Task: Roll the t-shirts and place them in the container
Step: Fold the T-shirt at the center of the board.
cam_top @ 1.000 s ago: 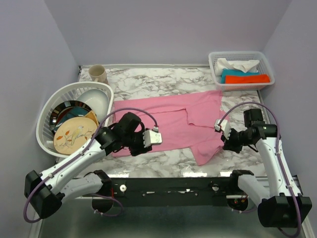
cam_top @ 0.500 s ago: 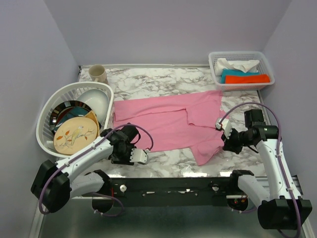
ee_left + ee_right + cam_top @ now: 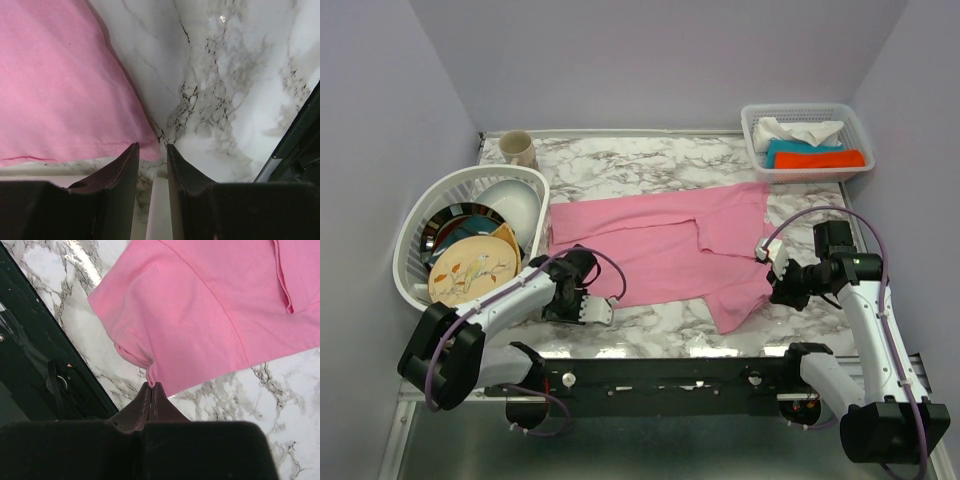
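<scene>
Our right tool [image 3: 151, 385] clenches the shirt [image 3: 210, 305] hem for lifting; its corner sits between the jaws of our slightly open left tool [image 3: 152, 148].

1. Marble-look table [image 3: 660, 160], white with grey veins, sits in the middle.
2. Plain pale lavender walls [image 3: 650, 60] box the table in behind and on both sides.
3. Black rail [image 3: 670, 375] runs along the table's near edge.
4. Light's soft and even.
</scene>
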`<state>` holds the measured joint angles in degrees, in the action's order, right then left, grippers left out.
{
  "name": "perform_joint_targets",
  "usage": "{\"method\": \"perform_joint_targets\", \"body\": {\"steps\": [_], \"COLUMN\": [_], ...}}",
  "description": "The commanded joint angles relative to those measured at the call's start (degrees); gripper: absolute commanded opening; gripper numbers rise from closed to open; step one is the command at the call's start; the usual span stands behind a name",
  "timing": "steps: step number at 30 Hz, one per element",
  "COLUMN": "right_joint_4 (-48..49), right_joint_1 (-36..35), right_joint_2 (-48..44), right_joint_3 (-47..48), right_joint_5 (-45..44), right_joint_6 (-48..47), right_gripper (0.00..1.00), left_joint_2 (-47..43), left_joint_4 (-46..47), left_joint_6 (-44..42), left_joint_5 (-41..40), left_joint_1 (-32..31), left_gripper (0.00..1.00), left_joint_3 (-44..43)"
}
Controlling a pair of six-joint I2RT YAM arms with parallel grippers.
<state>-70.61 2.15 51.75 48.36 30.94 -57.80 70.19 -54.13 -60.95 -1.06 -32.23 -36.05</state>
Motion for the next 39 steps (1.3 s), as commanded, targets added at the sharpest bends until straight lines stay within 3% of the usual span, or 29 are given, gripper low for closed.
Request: {"method": "perform_joint_targets", "body": {"steps": [1, 10, 16, 27, 39], "right_joint_4": [-1.46, 0.21, 4.16, 13.30, 21.38], "right_joint_1": [-0.40, -0.40, -0.31, 0.04, 0.04], "right_joint_2": [0.11, 0.90, -2.60, -6.13, 2.48], "right_joint_3": [1.39, 1.12, 1.39, 4.80, 13.60], "right_joint_5": [0.00, -0.79, -3.51, -11.16, -13.01], "right_joint_6": [0.85, 2.33, 7.34, 18.68, 24.67], "right_gripper": [0.01, 0.01, 0.00, 0.00, 0.00], "left_joint_2": [0.74, 2.05, 3.37, 0.73, 4.33], "left_joint_4": [1.48, 5.08, 5.27, 2.63, 4.65], "left_joint_6": [-1.02, -0.93, 2.67, 5.22, 2.68], "left_joint_5": [-0.61, -2.19, -1.41, 0.27, -1.05], "left_joint_1": [0.50, 0.50, 0.76, 1.64, 8.58], "left_gripper": [0.36, 0.30, 0.01, 0.00, 0.00], "left_joint_3": [1.24, 4.23, 2.31, -3.67, -13.42]}}
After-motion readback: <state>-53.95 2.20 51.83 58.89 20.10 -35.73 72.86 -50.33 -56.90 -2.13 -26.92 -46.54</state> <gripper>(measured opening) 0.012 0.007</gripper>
